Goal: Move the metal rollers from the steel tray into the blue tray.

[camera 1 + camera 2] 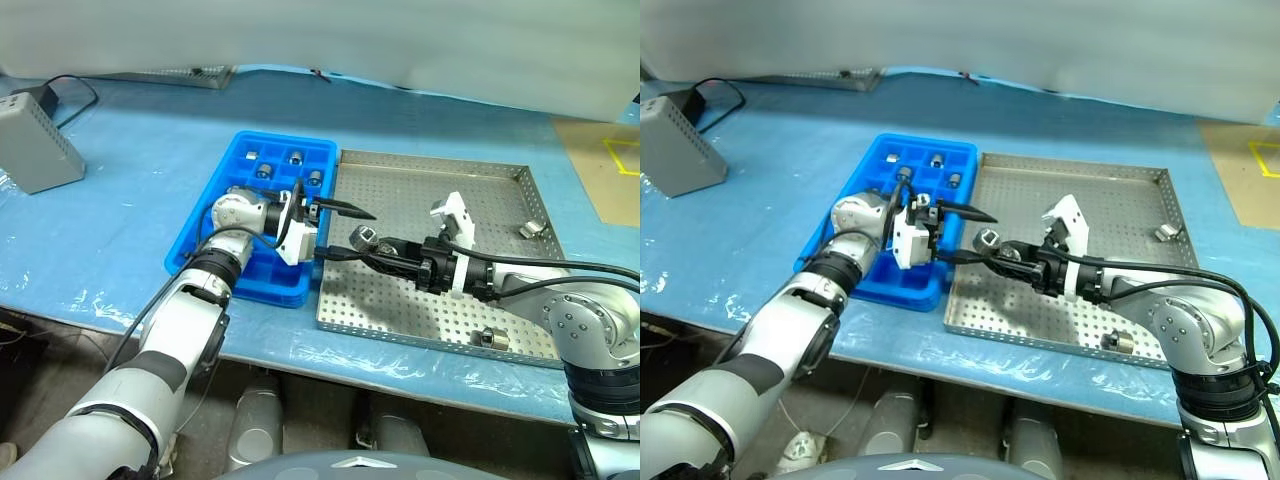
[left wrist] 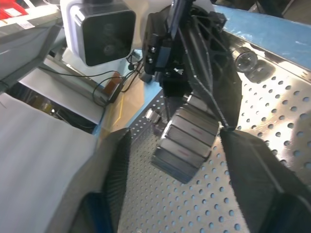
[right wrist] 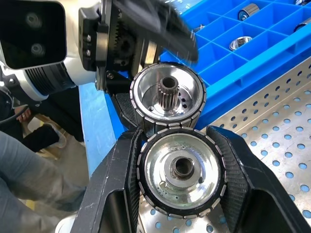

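Note:
My right gripper (image 1: 358, 245) reaches left over the steel tray (image 1: 420, 170), shut on a metal roller (image 3: 182, 170), whose round face shows between its fingers. My left gripper (image 1: 345, 233) points right from over the blue tray (image 1: 280, 138). It is open, one finger above and one below the roller tip (image 1: 362, 237). In the left wrist view the ribbed roller (image 2: 184, 145) sits between those fingers with a gap on each side. A second round roller face (image 3: 167, 94) shows just beyond the held one. Two loose rollers (image 1: 531, 229) (image 1: 489, 338) lie in the steel tray. Several rollers (image 1: 296, 156) sit in blue tray compartments.
A grey box (image 1: 35, 145) with a black cable stands at the far left on the blue table cover. A tan board with yellow tape (image 1: 610, 170) lies at the right. The table's front edge runs just below both trays. A person's legs (image 3: 29, 194) show beside the table.

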`<action>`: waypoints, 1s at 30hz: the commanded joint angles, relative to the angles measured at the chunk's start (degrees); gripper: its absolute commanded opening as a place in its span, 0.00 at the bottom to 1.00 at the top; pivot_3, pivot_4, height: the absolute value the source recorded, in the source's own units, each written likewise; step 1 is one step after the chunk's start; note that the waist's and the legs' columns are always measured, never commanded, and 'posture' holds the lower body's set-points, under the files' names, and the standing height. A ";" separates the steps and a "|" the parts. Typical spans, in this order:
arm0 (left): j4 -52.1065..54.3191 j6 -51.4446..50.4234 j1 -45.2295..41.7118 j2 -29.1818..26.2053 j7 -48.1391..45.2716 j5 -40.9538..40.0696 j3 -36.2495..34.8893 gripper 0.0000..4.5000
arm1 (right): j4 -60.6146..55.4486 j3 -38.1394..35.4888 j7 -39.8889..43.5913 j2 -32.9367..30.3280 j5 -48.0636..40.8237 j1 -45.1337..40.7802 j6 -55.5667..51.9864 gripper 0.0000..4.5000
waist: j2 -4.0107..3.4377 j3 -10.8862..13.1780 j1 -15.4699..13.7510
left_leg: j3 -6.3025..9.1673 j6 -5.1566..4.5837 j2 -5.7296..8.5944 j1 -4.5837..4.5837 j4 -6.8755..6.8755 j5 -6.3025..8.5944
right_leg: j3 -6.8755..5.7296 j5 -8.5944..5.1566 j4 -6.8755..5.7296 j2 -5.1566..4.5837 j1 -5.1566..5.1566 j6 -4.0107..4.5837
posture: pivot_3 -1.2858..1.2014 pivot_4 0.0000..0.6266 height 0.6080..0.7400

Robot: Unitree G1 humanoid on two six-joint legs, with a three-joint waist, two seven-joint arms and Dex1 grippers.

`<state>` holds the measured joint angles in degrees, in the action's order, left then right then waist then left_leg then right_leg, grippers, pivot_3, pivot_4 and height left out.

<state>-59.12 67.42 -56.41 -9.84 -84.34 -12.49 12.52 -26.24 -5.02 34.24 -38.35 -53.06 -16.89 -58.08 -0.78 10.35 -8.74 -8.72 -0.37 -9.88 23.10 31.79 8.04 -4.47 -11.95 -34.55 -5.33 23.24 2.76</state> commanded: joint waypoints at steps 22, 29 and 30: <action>2.65 -15.64 -1.19 0.35 9.64 2.22 -3.00 0.29 | -0.56 -0.45 -0.88 0.83 1.90 0.08 1.20 0.38 | 0.01 0.00 0.09 | 0.00 0.01 0.02 0.00 0.02 0.00 | 0.02 -0.03 -0.01 -0.01 0.01 -0.05 | 0.52 0.24 1.00; 3.86 -19.44 -0.17 -0.16 13.00 3.59 -3.43 0.29 | -0.02 1.49 0.93 -0.26 5.14 -0.27 2.42 0.38 | 0.01 0.01 0.15 | 0.00 0.00 0.00 0.01 0.02 0.01 | 0.02 -0.02 0.00 0.00 0.03 -0.02 | 0.52 0.24 1.00; 4.05 -19.63 -0.03 -0.20 13.23 3.62 -3.39 0.29 | 0.20 1.88 1.29 -0.43 5.76 -0.38 2.79 0.38 | 0.01 0.01 0.15 | 0.00 -0.01 0.00 0.01 0.02 0.01 | 0.02 -0.02 0.00 0.00 0.03 -0.02 | 0.52 0.24 1.00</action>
<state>-57.32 48.56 -55.80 -8.98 -74.72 -7.45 12.70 -25.21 -4.89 33.35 -37.99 -47.25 -17.28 -55.24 -0.77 10.35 -8.60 -8.72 -0.37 -9.87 23.12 31.80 8.04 -4.45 -11.97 -34.55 -5.33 23.27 2.73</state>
